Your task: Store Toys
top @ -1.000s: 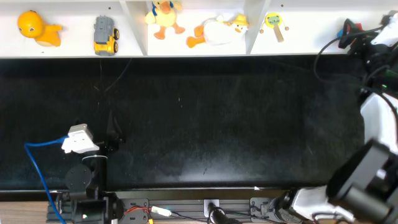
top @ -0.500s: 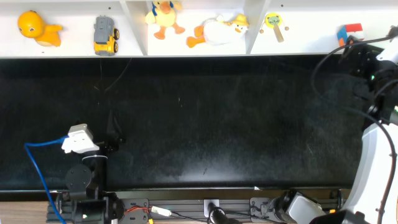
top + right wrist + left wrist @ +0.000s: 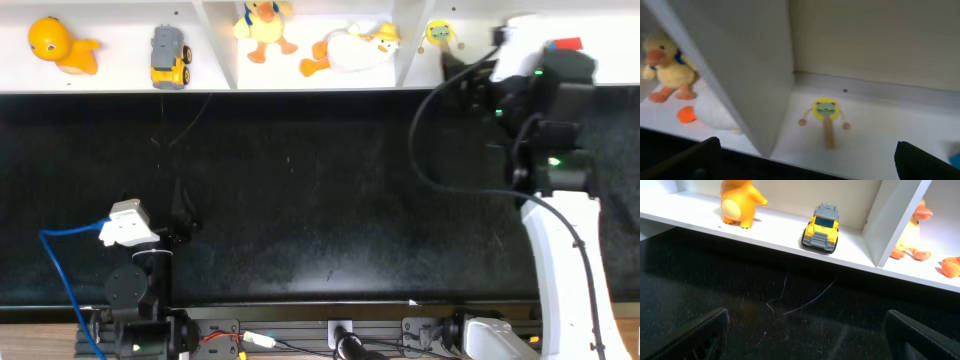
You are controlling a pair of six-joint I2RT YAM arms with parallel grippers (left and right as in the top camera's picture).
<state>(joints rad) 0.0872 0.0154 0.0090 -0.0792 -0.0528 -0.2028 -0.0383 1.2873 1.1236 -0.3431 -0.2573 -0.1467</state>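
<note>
Black tabletop point(image 3: 350, 200), white shelf point(image 3: 120, 82)

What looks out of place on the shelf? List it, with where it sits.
Only the white plush duck stands out. It lies flopped over in the middle compartment of the shelf, while the yellow plush duck beside it sits upright. Nothing looks spilled or broken.

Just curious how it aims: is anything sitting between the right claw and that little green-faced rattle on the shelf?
Nothing visible does. The rattle lies alone on the shelf floor, straight ahead of the open right gripper. The white divider stands to one side, outside that path.
</note>
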